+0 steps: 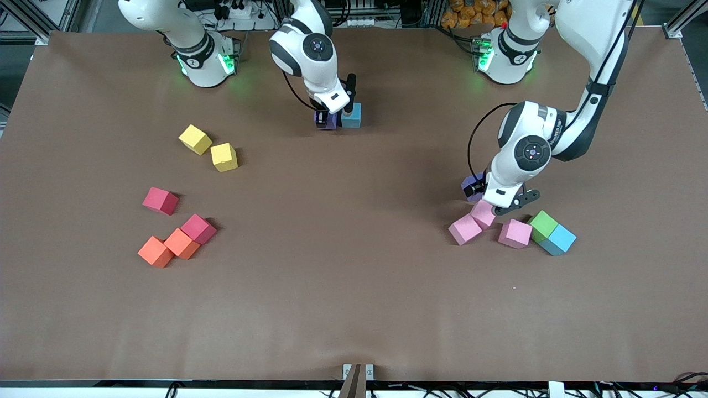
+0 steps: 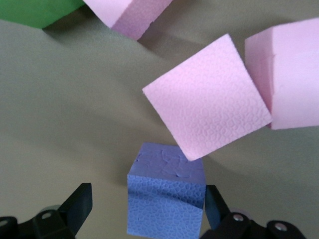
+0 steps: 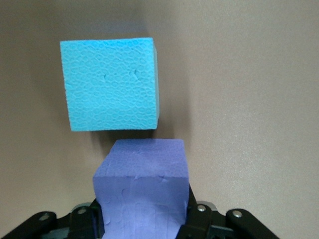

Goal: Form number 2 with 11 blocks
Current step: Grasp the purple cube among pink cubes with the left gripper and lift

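R gripper point(image 1: 336, 115), top centre of front view, is down at the table w/ fingers clamped on a purple block point(image 1: 326, 120); in R wrist view that block point(image 3: 143, 191) fills the lower middle between the jaws. A sky-blue block point(image 1: 351, 116) sits just beside it, toward the L arm's end; a narrow gap shows between them in R wrist view point(image 3: 110, 84).

L gripper point(image 1: 494, 197), right of centre in front view, is low over a 2nd purple block point(image 1: 471, 184). Fingers spread wide, one each side of the block, not touching it, per L wrist view point(image 2: 165, 196).

Lower right cluster: 3 pink blocks – one point(image 1: 483, 213) partly under the L gripper, touching another point(image 1: 464, 229) lower in frame; 3rd point(image 1: 515, 233) apart from them, toward the L arm's end. Green block point(image 1: 542, 225) touches a 2nd sky-blue block point(image 1: 559, 239).

Left half of front view: 2 yellow blocks point(image 1: 194, 139) point(image 1: 224, 157) upper left, close together. Crimson block point(image 1: 160, 200) alone mid-left. Below it, 2 orange blocks point(image 1: 155, 251) point(image 1: 181, 243) touching, w/ a 2nd crimson block point(image 1: 198, 228) against the upper one.

No digit 2 laid out yet; only the purple + sky-blue pair at top centre stand side by side on the table point(image 1: 354, 309).
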